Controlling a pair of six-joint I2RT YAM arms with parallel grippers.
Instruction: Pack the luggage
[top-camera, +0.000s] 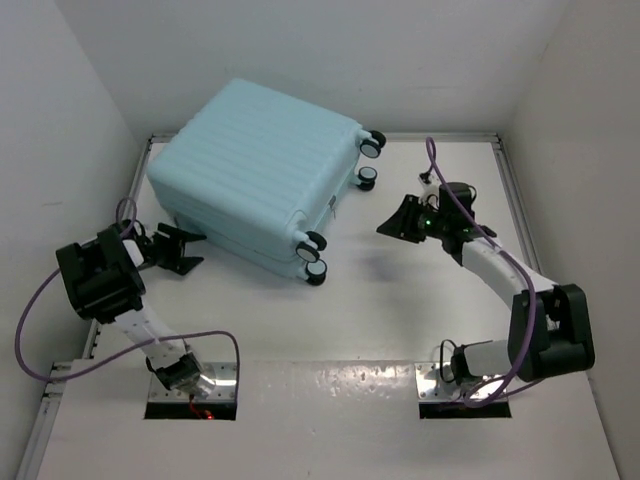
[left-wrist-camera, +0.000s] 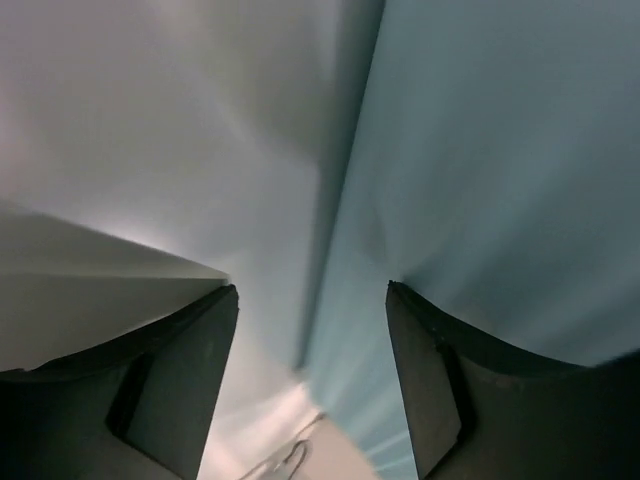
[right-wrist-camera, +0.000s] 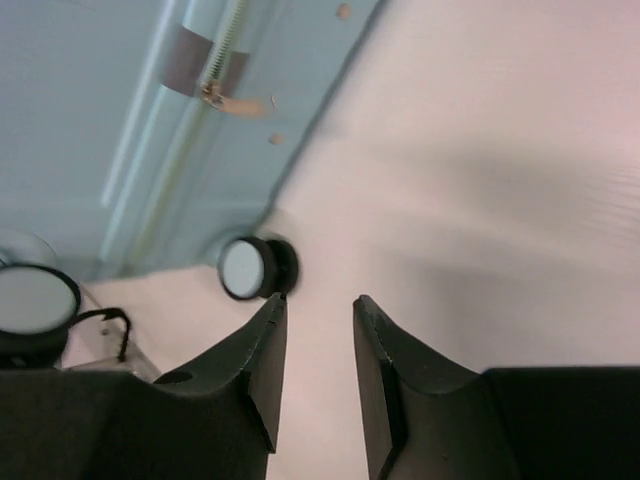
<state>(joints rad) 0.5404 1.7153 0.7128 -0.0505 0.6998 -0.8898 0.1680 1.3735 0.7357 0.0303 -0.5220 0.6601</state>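
The luggage (top-camera: 255, 175) is a large pale light-blue ribbed suitcase lying closed at the back left of the table, its black-and-white wheels (top-camera: 315, 270) toward the right. My left gripper (top-camera: 180, 250) is open and empty, close to the suitcase's front-left corner; the shell (left-wrist-camera: 500, 150) fills the right half of the left wrist view between and beyond the fingers (left-wrist-camera: 200, 380). My right gripper (top-camera: 400, 218) is open and empty, right of the wheels. The right wrist view shows the zipper pull (right-wrist-camera: 235, 102) and a wheel (right-wrist-camera: 250, 268) just beyond the left fingertip.
White walls enclose the table on three sides. A metal rail (top-camera: 500, 170) runs along the table's right edge. Purple cables (top-camera: 40, 310) loop off both arms. A second wheel (right-wrist-camera: 35, 300) sits at the left edge of the right wrist view.
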